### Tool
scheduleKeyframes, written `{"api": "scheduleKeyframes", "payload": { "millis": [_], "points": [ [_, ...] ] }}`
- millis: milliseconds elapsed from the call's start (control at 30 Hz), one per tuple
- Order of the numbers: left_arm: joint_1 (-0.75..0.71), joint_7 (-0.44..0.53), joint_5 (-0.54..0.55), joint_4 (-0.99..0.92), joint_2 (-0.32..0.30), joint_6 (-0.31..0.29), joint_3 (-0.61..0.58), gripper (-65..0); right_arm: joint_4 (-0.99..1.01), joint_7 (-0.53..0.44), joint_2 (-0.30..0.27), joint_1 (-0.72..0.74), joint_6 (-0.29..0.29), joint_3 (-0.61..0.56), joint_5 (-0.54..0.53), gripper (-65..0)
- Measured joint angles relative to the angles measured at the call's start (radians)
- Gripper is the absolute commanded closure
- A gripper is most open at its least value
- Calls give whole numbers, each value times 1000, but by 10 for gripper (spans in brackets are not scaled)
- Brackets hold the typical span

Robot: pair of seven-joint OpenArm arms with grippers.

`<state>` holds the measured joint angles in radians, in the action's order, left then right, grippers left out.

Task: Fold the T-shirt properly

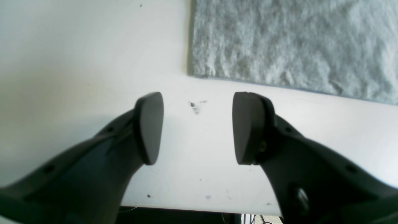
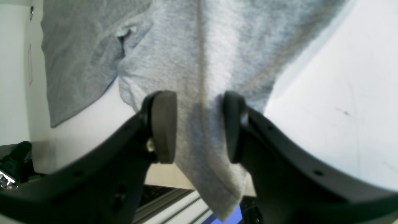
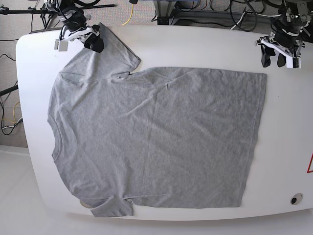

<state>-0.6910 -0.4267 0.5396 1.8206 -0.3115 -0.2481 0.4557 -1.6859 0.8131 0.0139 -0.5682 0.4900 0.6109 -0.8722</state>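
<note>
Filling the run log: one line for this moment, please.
T-shirt: flat on table, unfolded | right pincer: open, astride sleeve | left pincer: open, empty, off hem corner

Left gripper [image 1: 194, 127] jaws apart above table [image 1: 77, 62]; T-shirt [image 1: 292, 43] corner beyond.

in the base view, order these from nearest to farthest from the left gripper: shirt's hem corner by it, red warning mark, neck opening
From the left gripper:
1. T-shirt hem corner, just below it.
2. Red warning mark, table's right edge.
3. Neck opening, far left.
</note>
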Motion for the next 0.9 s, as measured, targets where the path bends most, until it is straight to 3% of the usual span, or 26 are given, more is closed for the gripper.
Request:
{"api": "scheduleKeyframes", "payload": {
  "millis": [200, 333, 667, 733, 800, 900],
  "points": [
    [11, -8, -26, 8, -2, -2, 2, -308, 0, -6, -1, 3, -14, -10, 5, -68],
    [20, -10, -27, 13, -2, -7, 3, -315, 1, 3, 0, 3, -14, -13, 14, -9],
    [24, -23, -45, 13, 4, -11, 5, -318, 3, 6, -3, 3, -10, -12, 13, -73],
    [27, -23, -45, 13, 3, -11, 4, -320, 3, 7, -3, 3, -8, -12, 11, -93],
    [30, -23, -45, 13, 3, -10, 4, -320, 2, 10, -3, 2, -6, -12, 11, -156],
    [33, -22, -44, 13, 3, -11, 4, -320, 0, 10, -2, 2, 2, -14, 3, -176]
  ]
}}
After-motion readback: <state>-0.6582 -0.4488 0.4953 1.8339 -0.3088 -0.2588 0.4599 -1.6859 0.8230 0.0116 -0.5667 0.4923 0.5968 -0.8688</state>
